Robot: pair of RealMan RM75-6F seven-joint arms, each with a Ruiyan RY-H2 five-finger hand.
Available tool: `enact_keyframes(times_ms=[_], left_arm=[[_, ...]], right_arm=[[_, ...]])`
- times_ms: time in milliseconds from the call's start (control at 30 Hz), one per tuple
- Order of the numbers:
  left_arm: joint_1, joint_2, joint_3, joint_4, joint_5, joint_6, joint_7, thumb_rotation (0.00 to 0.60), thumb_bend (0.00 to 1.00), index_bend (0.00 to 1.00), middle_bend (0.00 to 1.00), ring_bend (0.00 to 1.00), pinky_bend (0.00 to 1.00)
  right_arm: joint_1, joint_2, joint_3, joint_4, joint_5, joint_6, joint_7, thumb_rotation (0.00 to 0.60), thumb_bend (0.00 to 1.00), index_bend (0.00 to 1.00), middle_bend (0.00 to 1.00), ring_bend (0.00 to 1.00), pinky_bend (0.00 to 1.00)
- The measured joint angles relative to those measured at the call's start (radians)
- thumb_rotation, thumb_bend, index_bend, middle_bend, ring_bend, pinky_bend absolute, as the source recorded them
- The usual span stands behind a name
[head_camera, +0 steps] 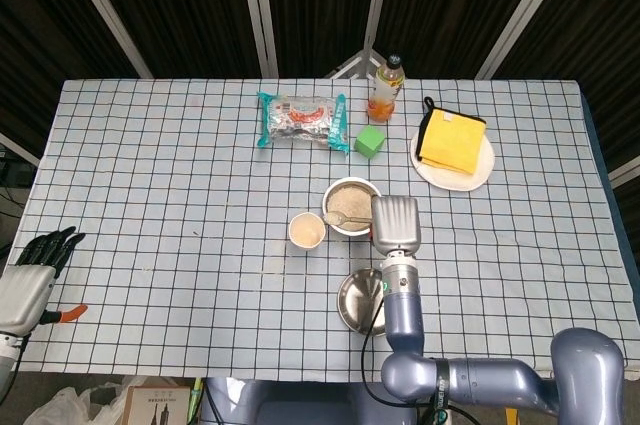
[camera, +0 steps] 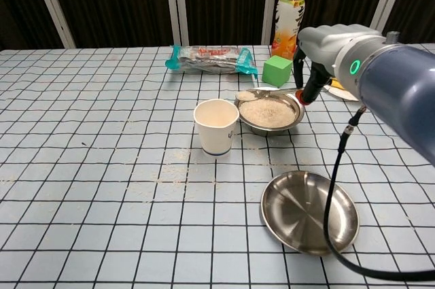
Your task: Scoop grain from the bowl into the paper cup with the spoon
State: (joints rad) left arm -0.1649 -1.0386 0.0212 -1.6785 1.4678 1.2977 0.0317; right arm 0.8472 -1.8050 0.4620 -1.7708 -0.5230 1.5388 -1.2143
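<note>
Chest view: right hand (camera: 319, 64) grips the spoon (camera: 262, 93) by its handle — its heaped tip sits over the bowl's left rim.
Bowl (camera: 294, 114): grain-filled, near the table's middle, just right of the paper cup (camera: 216, 126).
Paper cup: upright, apart from the bowl.
Left hand (head_camera: 35, 270): off the table's (head_camera: 150, 195) near-left corner — holds nothing, fingers lying close together.
Metal plate (camera: 309, 211): toward the near edge.
Bottle (camera: 288, 20), green block (camera: 277, 70): toward the far edge.
</note>
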Motion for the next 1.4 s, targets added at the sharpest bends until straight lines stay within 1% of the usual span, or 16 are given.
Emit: enact_keyframes(times_ms=[200,467,800,1033,1167,1400], left_arm=[[-0.001,0.004,0.0,0.0,0.002,0.0,-0.016,0.6,0.0,0.0,0.0,0.0,0.0],[-0.001,0.005,0.001,-0.001,0.005,0.0,-0.021,0.6,0.0,0.0,0.0,0.0,0.0],[-0.002,0.009,0.002,-0.005,0.005,-0.003,-0.032,0.6,0.0,0.0,0.0,0.0,0.0],[-0.002,0.012,0.002,-0.007,0.004,-0.006,-0.04,0.6,0.0,0.0,0.0,0.0,0.0],[-0.004,0.014,0.003,-0.008,0.004,-0.009,-0.045,0.6,0.0,0.0,0.0,0.0,0.0],[-0.004,0.014,0.003,-0.01,0.004,-0.01,-0.043,0.6,0.0,0.0,0.0,0.0,0.0]], right_arm=[[0.031,-0.042,-0.016,0.004,0.001,0.036,-0.012,0.6,0.5,0.63,0.92,0.98,1.0],[0.057,-0.074,-0.04,0.02,-0.016,0.059,-0.02,0.6,0.5,0.63,0.92,0.98,1.0],[0.082,-0.116,-0.13,0.123,-0.124,0.049,-0.014,0.6,0.5,0.64,0.92,0.98,1.0],[0.088,-0.138,-0.155,0.198,-0.166,0.032,-0.005,0.6,0.5,0.64,0.92,0.98,1.0],[0.086,-0.142,-0.178,0.237,-0.203,0.018,0.004,0.6,0.5,0.64,0.92,0.98,1.0],[0.076,-0.142,-0.241,0.3,-0.291,-0.007,0.032,0.6,0.5,0.64,0.92,0.98,1.0]])
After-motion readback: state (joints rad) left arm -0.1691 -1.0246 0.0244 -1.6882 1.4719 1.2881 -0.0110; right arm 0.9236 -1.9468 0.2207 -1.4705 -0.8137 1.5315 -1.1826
